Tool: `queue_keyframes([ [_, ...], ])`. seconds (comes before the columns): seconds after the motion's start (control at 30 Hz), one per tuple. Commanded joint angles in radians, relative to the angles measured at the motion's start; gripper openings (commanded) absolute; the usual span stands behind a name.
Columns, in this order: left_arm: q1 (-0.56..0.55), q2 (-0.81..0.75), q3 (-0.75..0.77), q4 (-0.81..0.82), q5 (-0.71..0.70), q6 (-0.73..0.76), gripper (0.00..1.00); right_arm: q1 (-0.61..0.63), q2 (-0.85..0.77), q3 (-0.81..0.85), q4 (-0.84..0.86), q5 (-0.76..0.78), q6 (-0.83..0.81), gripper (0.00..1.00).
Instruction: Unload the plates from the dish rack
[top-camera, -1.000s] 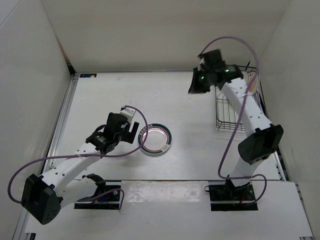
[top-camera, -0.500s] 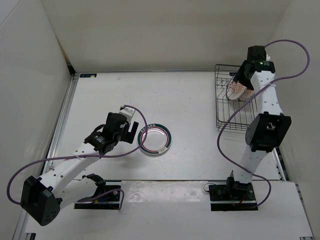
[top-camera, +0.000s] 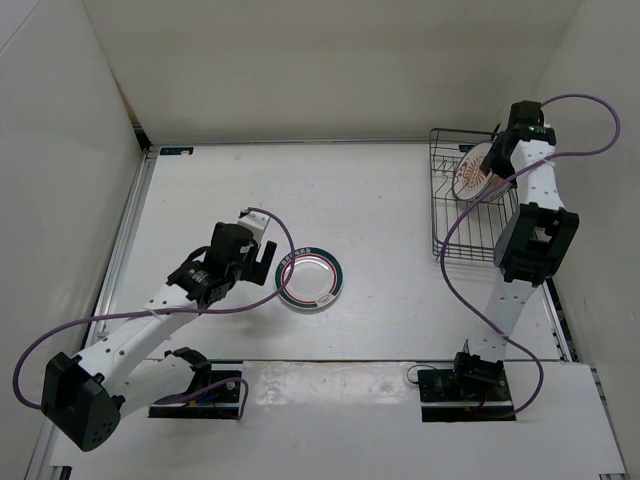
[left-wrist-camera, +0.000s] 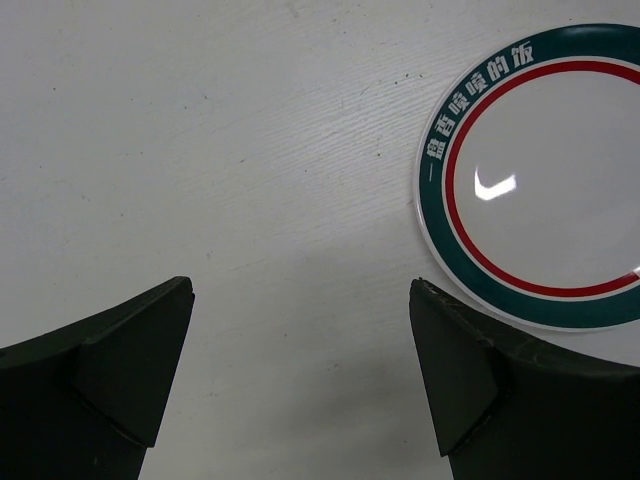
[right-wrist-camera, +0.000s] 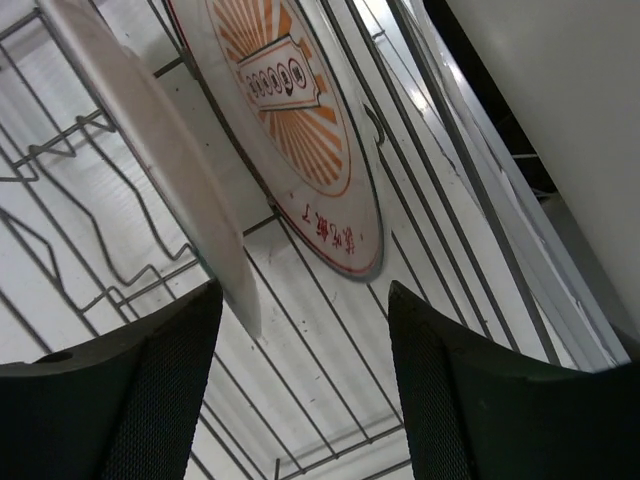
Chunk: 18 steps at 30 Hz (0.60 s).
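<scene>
White walls (top-camera: 300, 70) close round the pale table (top-camera: 300, 190) that we look down on. At its 2 o'clock corner stands the dish rack (top-camera: 437, 200). At the rack's 12 o'clock end two sunburst plates (top-camera: 470, 175) stand on edge among the wires, leaning.

From the right wrist we see them separately. The far sunburst plate (right-wrist-camera: 290, 110) shows its orange face and red rim line. The near plate (right-wrist-camera: 150, 150), at its 9 o'clock, shows only a white back and rim. The right jaws gape wide just below both and grip nothing. The near plate's lower rim comes down close to the finger (right-wrist-camera: 120, 400) at 8 o'clock of that view, and we cannot tell whether they touch.

The ringed plate (top-camera: 309, 279) lies flat near the table's middle, well apart from the rack. The left jaws stand wide open over bare table, empty, with that plate at their 3 to 4 o'clock. Its green band carries white characters, with a red ring inside.

The left arm (top-camera: 150, 330) reaches in from 7 o'clock. The right arm (top-camera: 530, 230) rises along the rack's 3 o'clock side.
</scene>
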Motion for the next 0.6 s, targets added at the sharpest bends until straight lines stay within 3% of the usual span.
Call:
queue_keyframes([
  [0.0, -0.003, -0.001, 0.036, -0.010, -0.017, 0.004, 1.00, -0.010, 0.056, 0.069, 0.042, -0.051, -0.045, 0.70],
  [0.13, -0.002, 0.010, 0.040, -0.012, -0.022, 0.007, 1.00, -0.011, 0.094, 0.080, 0.073, -0.099, -0.102, 0.65],
  [0.37, -0.002, 0.031, 0.049, -0.021, -0.022, 0.007, 1.00, -0.017, 0.132, 0.095, 0.095, -0.120, -0.099, 0.45],
  [0.43, -0.003, 0.036, 0.049, -0.022, -0.026, 0.010, 1.00, -0.017, 0.137, 0.090, 0.101, -0.129, -0.094, 0.35],
  [0.5, -0.002, 0.037, 0.049, -0.021, -0.029, 0.010, 1.00, -0.016, 0.136, 0.076, 0.110, -0.140, -0.087, 0.33],
  [0.57, -0.002, 0.039, 0.049, -0.022, -0.031, 0.008, 1.00, -0.016, 0.125, 0.046, 0.122, -0.143, -0.084, 0.37],
])
